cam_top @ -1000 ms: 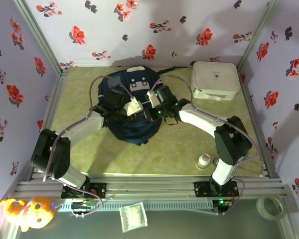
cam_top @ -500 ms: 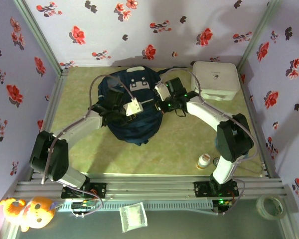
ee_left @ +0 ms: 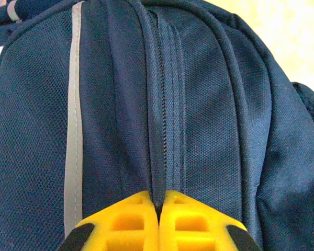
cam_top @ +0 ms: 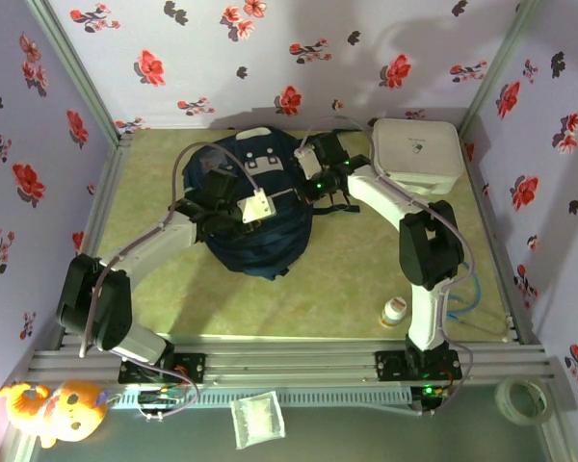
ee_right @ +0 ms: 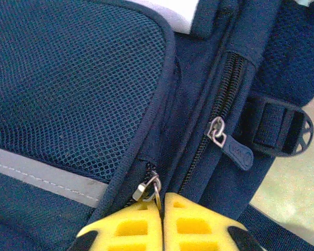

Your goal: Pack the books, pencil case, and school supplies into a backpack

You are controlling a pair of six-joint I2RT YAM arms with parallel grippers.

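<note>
On the mat [cam_top: 347,279], rounded mesh-weave backpack [cam_top: 260,245]

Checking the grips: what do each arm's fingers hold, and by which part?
The left fingers pinch the backpack by its zipper seam; the right fingers pinch a metal zipper pull on it.

navy backpack [cam_top: 260,245], pale grey stripe [ee_left: 72,130]

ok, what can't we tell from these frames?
Backpack contents: closed fabric hides them in every view.
Right wrist: the zipper pull runs in between the right gripper's tips, which hide whether it is pinched.
Left wrist: the left gripper is shut at the zipper seam, and its tips hide whether fabric is caught.
Top view: the small bottle's label is too small to read.
</note>
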